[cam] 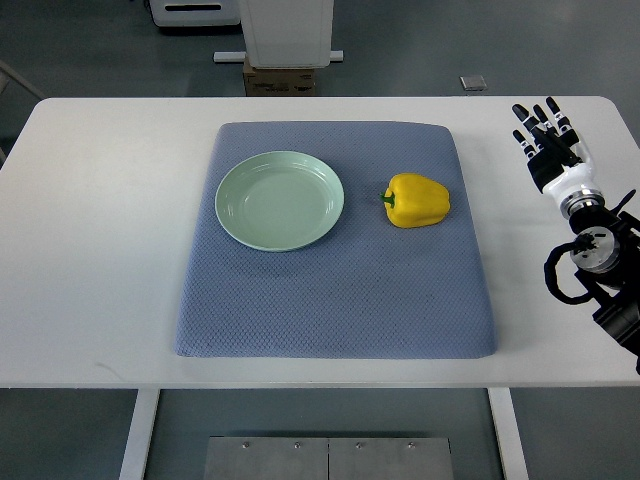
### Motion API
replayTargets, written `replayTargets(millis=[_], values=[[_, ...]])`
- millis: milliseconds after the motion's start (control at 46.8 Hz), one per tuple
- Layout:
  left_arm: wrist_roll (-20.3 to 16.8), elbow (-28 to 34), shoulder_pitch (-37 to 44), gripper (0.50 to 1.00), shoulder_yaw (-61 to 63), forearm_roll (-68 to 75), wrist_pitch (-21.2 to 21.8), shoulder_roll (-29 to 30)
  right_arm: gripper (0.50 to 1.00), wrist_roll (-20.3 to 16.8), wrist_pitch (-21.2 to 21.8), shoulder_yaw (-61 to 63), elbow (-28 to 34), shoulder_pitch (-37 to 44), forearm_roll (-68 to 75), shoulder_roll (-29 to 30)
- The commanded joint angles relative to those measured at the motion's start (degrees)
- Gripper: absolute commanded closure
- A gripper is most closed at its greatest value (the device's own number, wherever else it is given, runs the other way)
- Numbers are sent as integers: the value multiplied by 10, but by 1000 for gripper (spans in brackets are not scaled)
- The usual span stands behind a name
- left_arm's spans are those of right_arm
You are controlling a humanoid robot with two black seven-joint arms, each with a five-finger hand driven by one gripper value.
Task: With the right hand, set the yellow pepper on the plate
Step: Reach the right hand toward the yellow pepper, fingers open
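The right hand (pixel 545 135) hovers over the bare right end of the bench (pixel 100 250), its arm coming in from the right edge. The fingers (pixel 535 120) are stretched out straight and a little spread, pointing toward the far side, and hold nothing. The left hand is not in view.

To the hand's left, and a little nearer, the pepper (pixel 418 200) lies on its side on the right part of the blue mat (pixel 330 310), its green stem pointing left toward the plate (pixel 280 200). Pepper and hand are well apart, with the mat's right edge between them. The plate sits left of the pepper on the same mat, close to it but not touching, and has nothing on it.

The pepper is likely light and hollow, with firm walls and a smooth, waxy skin that could slip under hard fingertips. Its lobed body looks like the best place to take hold: fingers wrapped across the widest part from above, squeezing moderately, not by the stem. On its side it may roll when nudged.
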Motion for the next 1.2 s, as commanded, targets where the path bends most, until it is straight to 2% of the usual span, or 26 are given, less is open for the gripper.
replayTargets(millis=[0, 128, 235, 470, 640, 790, 982, 1174], values=[[0, 0, 0, 500, 0, 0, -1, 0, 500, 6, 3, -4, 0, -3, -2, 1], [0, 0, 0, 500, 0, 0, 0, 0, 500, 42, 3, -21, 6, -6, -21, 1], [0, 0, 0, 500, 0, 0, 0, 0, 500, 54, -1, -46, 37, -9, -53, -6], [0, 0, 0, 500, 0, 0, 0, 0, 500, 75, -29, -78, 182, -33, -114, -71], [0, 0, 0, 500, 0, 0, -1, 0, 500, 105, -71, -112, 242, -30, -220, -100], [0, 0, 0, 500, 0, 0, 0, 0, 500, 133, -89, -161, 248, -23, -307, -119], [0, 0, 0, 500, 0, 0, 0, 0, 500, 133, -125, -248, 247, 16, -341, -143], [0, 0, 0, 500, 0, 0, 0, 0, 500, 133, -127, -301, 241, 36, -342, -155]])
